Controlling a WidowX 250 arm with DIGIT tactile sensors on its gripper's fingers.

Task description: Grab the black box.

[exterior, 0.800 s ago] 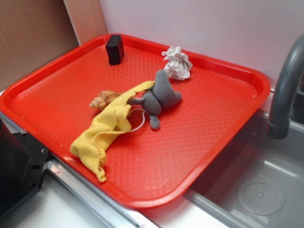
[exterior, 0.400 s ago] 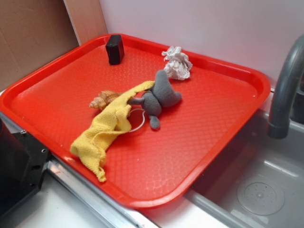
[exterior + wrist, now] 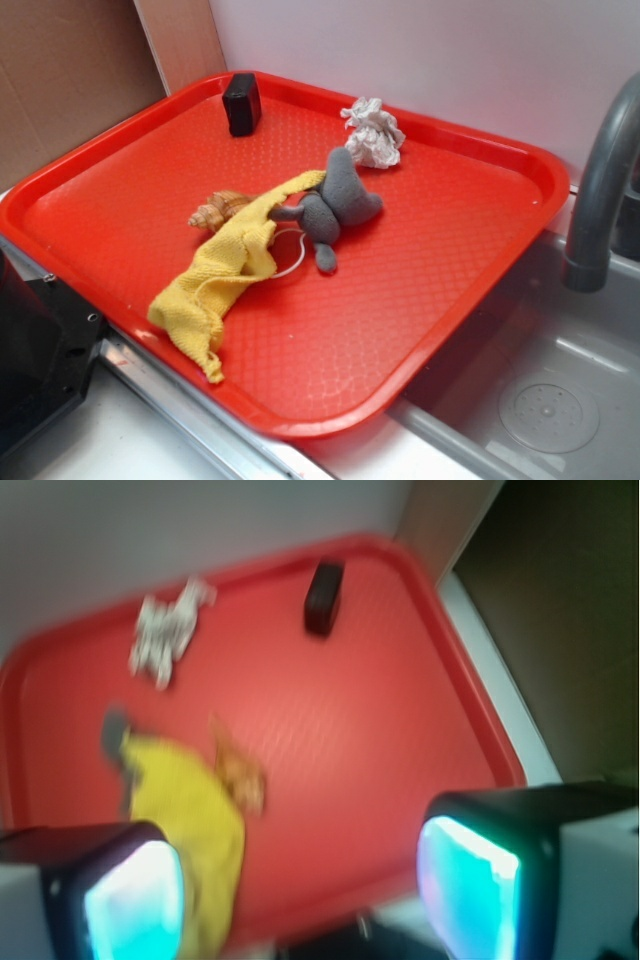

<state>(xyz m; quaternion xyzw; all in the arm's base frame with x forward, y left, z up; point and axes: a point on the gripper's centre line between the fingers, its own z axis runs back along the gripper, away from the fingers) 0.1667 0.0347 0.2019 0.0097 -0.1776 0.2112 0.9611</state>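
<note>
Firstly, one black box [image 3: 241, 103]: a small matte block, rectangular with rounded corners, standing at the far corner of the tray close to the rim, nothing touching it. In the wrist view it shows as a dark oblong [image 3: 322, 597], blurred.

One red tray [image 3: 480, 250]: plastic, squarish with rounded corners, raised lip, pebbled floor. It bears five things in all.

One paper ball [image 3: 374, 132]: white, crumpled, near the far rim, well apart from the box.

One plush toy [image 3: 335, 205]: grey, soft, lying near the tray's middle, a thin white cord beside it.

One cloth [image 3: 225, 275]: yellow, knitted or terry texture, rumpled in a long strip from the toy toward the near rim.

One shell [image 3: 218, 210]: brown, spiral, ridged, partly under the cloth's edge.

One faucet [image 3: 600, 190]: grey, curved, over a sink basin [image 3: 545, 400] of dull metal, just beside the tray.

One gripper [image 3: 300, 880]: two fingers [image 3: 135, 895] with pale glowing pads, spread wide with nothing between them, hovering over the near part of the tray, well apart from the box.
</note>
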